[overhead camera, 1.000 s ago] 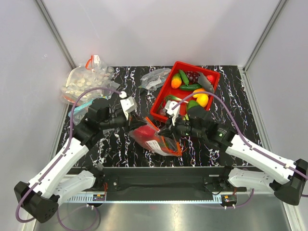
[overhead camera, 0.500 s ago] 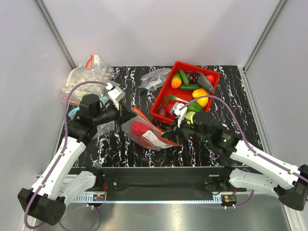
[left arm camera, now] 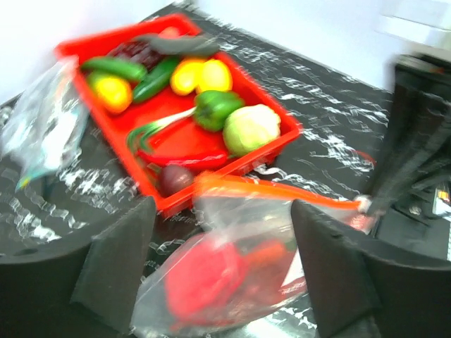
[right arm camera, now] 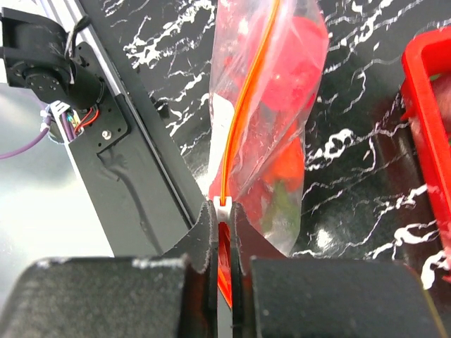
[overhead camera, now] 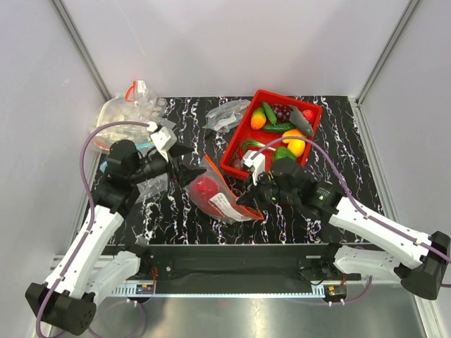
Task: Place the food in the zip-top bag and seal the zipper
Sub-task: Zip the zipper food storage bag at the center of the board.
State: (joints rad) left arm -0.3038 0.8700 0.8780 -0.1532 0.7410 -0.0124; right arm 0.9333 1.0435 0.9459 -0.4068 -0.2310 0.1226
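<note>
The zip-top bag [overhead camera: 220, 197] is held up above the black marbled table between both arms, with red food [overhead camera: 204, 189] inside it. In the left wrist view my left gripper [left arm camera: 225, 271] stands open, fingers [left arm camera: 116, 271] wide apart, with the bag [left arm camera: 225, 282] beyond them and untouched. The red-orange zipper [left arm camera: 282, 191] runs along the bag's top edge. My right gripper [right arm camera: 224, 211] is shut on the white slider at the zipper's [right arm camera: 246, 91] near end. More food [overhead camera: 282, 127] lies in the red tray [overhead camera: 232, 165].
A bag of pale round pieces [overhead camera: 123, 120] sits at the back left, and a small clear bag [overhead camera: 227, 115] lies left of the tray. A teal-blue strip [overhead camera: 113, 159] shows under the left arm. A black rail [overhead camera: 239, 257] runs along the near table edge.
My left gripper has let go of the bag, opened wide and drawn back to the left. The right gripper stays shut on the zipper's end.
</note>
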